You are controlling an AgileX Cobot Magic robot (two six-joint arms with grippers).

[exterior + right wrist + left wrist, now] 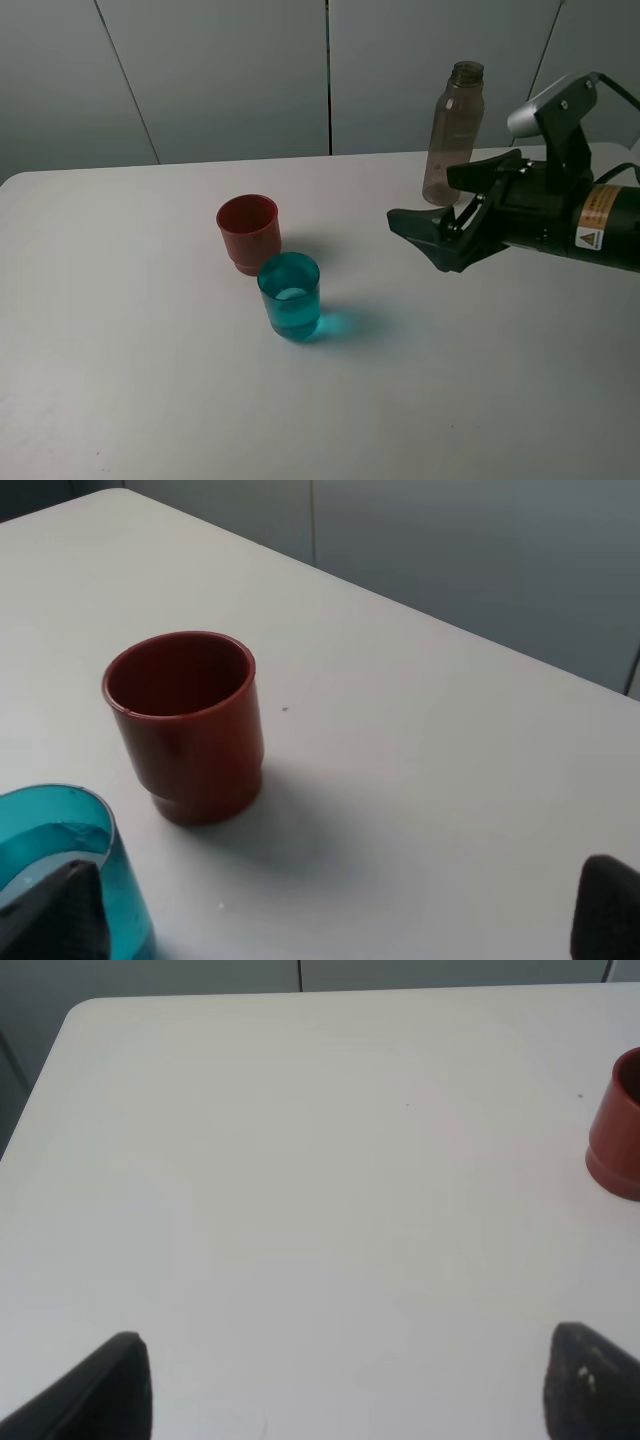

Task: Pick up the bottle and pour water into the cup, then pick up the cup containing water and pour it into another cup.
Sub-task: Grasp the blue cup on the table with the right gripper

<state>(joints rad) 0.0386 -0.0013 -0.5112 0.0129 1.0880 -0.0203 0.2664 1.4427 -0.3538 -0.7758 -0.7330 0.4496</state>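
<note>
The right gripper (424, 196) is spread wide and empty, with the teal cup (290, 295) and red cup (248, 232) ahead of its tips and the bottle (452, 135) beside it. The left gripper (350, 1390) is spread too. The writing on the arm's orange label (600, 205) is too small to read.

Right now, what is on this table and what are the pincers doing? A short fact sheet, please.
bottle: upright, uncapped, at the back of the table
teal cup: upright, holds water
red cup: upright, empty, just behind the teal cup
right pincer: open, empty, near the bottle
left pincer: open, empty, over bare table
</note>
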